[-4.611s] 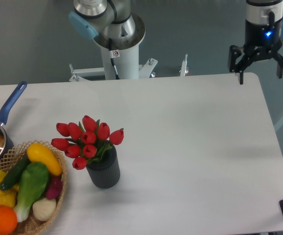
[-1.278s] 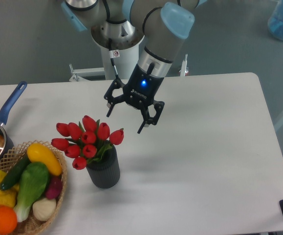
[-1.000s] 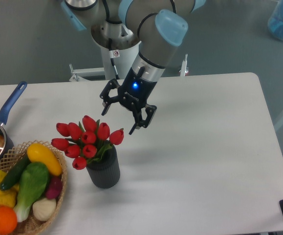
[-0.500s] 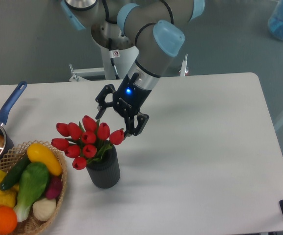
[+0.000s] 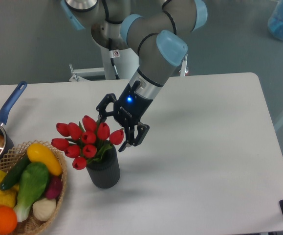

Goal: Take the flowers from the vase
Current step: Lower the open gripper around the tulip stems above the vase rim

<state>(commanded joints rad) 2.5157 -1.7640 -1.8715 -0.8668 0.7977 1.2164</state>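
Observation:
The flowers [image 5: 86,141], a bunch of red tulip buds with green leaves, stand in the dark grey ribbed vase [image 5: 104,172] at the table's front left. My gripper [image 5: 113,132] is open, tilted down toward the bunch from the right. Its fingers straddle the buds on the bunch's upper right side; one fingertip [image 5: 123,147] is by the vase's mouth, the other [image 5: 100,116] is above the top buds. I cannot tell whether they touch the buds.
A wicker basket [image 5: 59,190] of toy vegetables sits just left of the vase at the front left corner. A blue-handled pan [image 5: 4,115] lies at the left edge. The robot's base [image 5: 121,54] stands behind the table. The table's right half is bare white.
My gripper came from the far right back corner across the table. Over the last second it dropped lower and leftward onto the right side of the bunch. The flowers and vase have not moved.

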